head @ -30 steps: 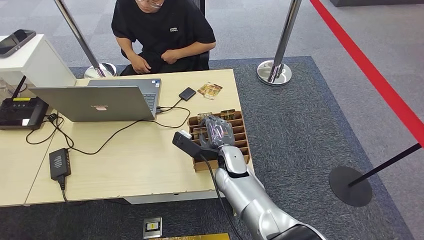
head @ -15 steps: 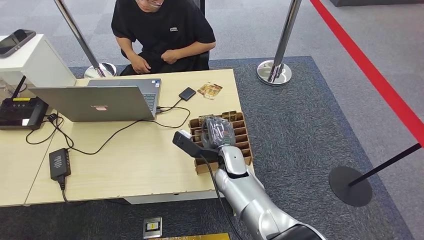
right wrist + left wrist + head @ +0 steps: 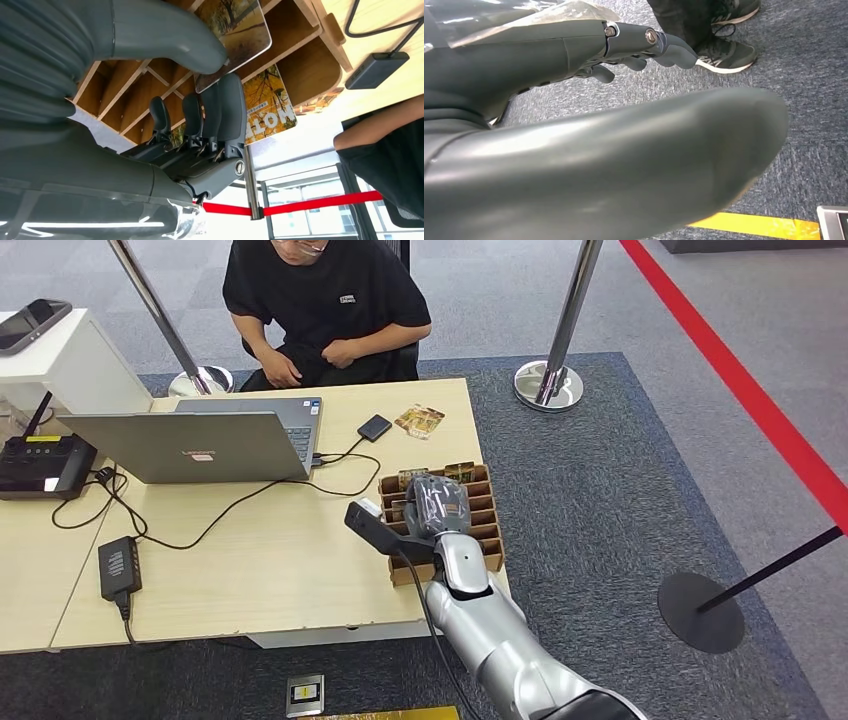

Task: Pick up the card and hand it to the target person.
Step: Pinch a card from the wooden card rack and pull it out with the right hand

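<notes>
One silver arm rises from the bottom edge of the head view, and its right hand (image 3: 437,505) sits over the slotted wooden box (image 3: 484,532) at the table's (image 3: 270,570) near right corner. From above, the hand hides most of the box's middle slots and whatever it grips. The right wrist view settles it: the thumb and fingers (image 3: 231,107) pinch a card (image 3: 235,30) printed with autumn trees, its far end cut off by the picture's edge. The card stands above the slots, and whether it is fully clear of them cannot be told. A second card (image 3: 270,105) lies just beside the fingers, partly covered by them.

The left hand (image 3: 624,45) hangs over grey carpet in the left wrist view, its fingers curled loosely with nothing in them; a thick blurred grey shape blocks much of that picture. Someone's shoes (image 3: 724,50) stand on the carpet beyond, the legs cut off.

Farther along the table lie a black adapter (image 3: 120,566), a laptop (image 3: 190,445) with its back to the camera, a small black device (image 3: 375,427) on a cable, and loose cards (image 3: 420,420) near the far edge. Behind the table sits a person (image 3: 325,305) in a black shirt, the head cut off at the top.
</notes>
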You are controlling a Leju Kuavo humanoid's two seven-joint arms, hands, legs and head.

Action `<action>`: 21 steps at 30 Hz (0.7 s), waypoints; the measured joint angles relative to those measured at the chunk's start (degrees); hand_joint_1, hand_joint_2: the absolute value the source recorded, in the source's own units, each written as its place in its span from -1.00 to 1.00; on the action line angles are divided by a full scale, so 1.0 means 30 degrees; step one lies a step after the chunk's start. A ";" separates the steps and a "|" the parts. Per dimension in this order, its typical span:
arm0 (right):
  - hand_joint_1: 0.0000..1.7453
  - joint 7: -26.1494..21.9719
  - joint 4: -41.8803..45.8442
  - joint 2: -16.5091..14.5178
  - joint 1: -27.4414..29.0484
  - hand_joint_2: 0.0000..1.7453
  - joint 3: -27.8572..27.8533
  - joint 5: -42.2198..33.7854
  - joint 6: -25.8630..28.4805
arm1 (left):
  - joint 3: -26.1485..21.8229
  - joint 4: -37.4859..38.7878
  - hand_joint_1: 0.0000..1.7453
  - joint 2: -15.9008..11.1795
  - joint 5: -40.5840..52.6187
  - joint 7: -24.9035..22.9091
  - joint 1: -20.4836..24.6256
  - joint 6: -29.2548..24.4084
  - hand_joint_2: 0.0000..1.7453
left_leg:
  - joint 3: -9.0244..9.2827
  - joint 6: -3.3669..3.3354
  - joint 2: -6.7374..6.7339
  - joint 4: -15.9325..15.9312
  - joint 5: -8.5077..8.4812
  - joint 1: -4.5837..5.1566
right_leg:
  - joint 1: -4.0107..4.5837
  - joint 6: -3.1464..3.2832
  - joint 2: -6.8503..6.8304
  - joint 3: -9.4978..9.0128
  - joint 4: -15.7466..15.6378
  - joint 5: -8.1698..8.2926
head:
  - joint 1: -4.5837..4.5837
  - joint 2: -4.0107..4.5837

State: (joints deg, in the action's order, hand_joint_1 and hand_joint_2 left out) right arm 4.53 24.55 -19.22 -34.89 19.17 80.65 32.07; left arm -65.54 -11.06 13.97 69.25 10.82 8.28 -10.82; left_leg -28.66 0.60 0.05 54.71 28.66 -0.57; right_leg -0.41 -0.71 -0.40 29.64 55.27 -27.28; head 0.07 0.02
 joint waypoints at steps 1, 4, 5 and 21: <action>0.35 0.0033 0.0000 -0.0015 0.0001 1.00 0.0000 0.0020 -0.0018 | 0.0002 0.0000 -1.00 0.0000 0.0009 0.0000 0.0000 0.0000 -1.00 | 0.0001 0.0000 0.0000 0.0000 0.0000 0.0000 | 0.0000 0.0000 0.0000 0.0000 0.0000 0.0000 | 0.0000 0.0000; 0.32 0.0076 0.0000 -0.0035 0.0005 1.00 0.0000 0.0029 -0.0040 | 0.0024 0.0000 -1.00 0.0000 0.0047 -0.0002 0.0001 0.0000 -1.00 | 0.0002 0.0000 -0.0001 0.0000 0.0000 0.0000 | 0.0000 0.0000 0.0000 0.0000 0.0000 0.0000 | 0.0000 0.0000; 0.32 0.0078 0.0002 -0.0038 0.0006 1.00 -0.0002 0.0029 -0.0040 | 0.0046 0.0000 -1.00 0.0000 0.0053 -0.0004 0.0001 0.0000 -1.00 | 0.0002 0.0000 -0.0001 0.0000 0.0000 0.0000 | 0.0000 0.0000 0.0000 -0.0001 0.0000 0.0000 | 0.0000 0.0000; 0.28 -0.1283 -0.0049 0.0151 0.0165 1.00 -0.0015 -0.0488 0.0448 | 0.0288 0.0000 -1.00 -0.0007 0.0047 -0.0144 0.0013 -0.0155 -1.00 | 0.0003 0.0000 -0.0005 0.0000 0.0001 0.0000 | 0.0000 0.0000 0.0000 0.0002 -0.0001 0.0000 | 0.0000 0.0000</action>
State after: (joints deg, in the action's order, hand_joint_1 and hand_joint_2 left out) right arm 0.68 24.40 -18.76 -34.39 19.12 79.19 33.42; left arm -64.67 -11.06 13.94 69.39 10.39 8.32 -11.28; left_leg -28.65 0.61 0.04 54.71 28.66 -0.57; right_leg -0.41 -0.71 -0.40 29.65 55.27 -27.28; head 0.07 0.02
